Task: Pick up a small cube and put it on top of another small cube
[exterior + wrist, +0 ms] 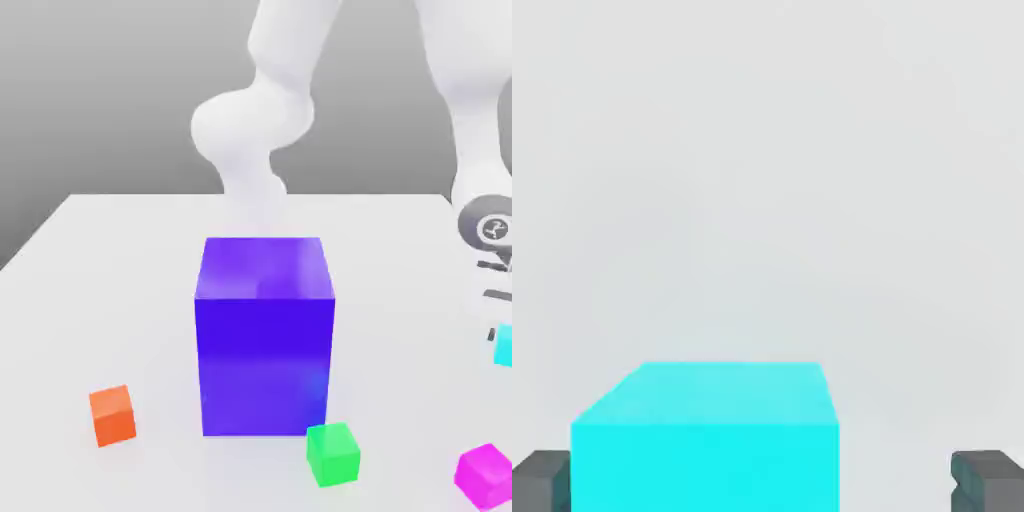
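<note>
Arm over the cyan cube at the white table's edge.
The large blue block [264, 335] stood mid-table [90, 260]; the gripper [772, 482] hung wide apart, its fingers [988, 482] flanking the cyan cube [707, 440]. Orange [112, 414], green [333, 454] and magenta [487, 475] cubes lay along the near edge.

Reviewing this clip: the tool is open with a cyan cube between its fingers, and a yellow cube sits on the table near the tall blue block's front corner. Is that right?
Not quite: the cube by the tall blue block is green, not yellow, as the exterior view shows. The rest holds: the open tool has the cyan cube between its fingers, seen in the hand view.
</note>
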You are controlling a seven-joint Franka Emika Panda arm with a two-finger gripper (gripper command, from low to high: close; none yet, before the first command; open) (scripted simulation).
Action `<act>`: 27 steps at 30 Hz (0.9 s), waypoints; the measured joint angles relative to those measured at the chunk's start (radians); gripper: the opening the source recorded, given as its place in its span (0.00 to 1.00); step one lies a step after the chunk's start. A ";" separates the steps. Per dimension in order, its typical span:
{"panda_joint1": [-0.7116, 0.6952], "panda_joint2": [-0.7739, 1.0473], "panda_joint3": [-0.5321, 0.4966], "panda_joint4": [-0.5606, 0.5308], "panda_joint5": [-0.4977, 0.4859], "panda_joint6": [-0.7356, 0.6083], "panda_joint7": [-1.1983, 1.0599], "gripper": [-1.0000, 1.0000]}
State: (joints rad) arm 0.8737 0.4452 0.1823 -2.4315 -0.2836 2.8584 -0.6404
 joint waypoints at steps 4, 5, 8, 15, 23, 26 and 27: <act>-0.033 -0.097 0.046 -0.022 0.060 -0.074 -0.046 1.00; -0.044 -0.132 0.061 -0.030 0.083 -0.100 -0.063 1.00; -0.086 -0.170 0.052 -0.019 0.130 -0.144 -0.077 1.00; -0.216 -0.123 -0.063 0.075 0.201 -0.183 -0.043 1.00; -0.346 -0.016 -0.169 0.177 0.272 -0.174 -0.011 1.00; -0.348 0.080 -0.175 0.200 0.273 -0.103 -0.010 0.00; -0.348 0.080 -0.175 0.200 0.273 -0.103 -0.010 0.00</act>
State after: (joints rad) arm 0.5255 0.5248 0.0077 -2.2314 -0.0103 2.7558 -0.6500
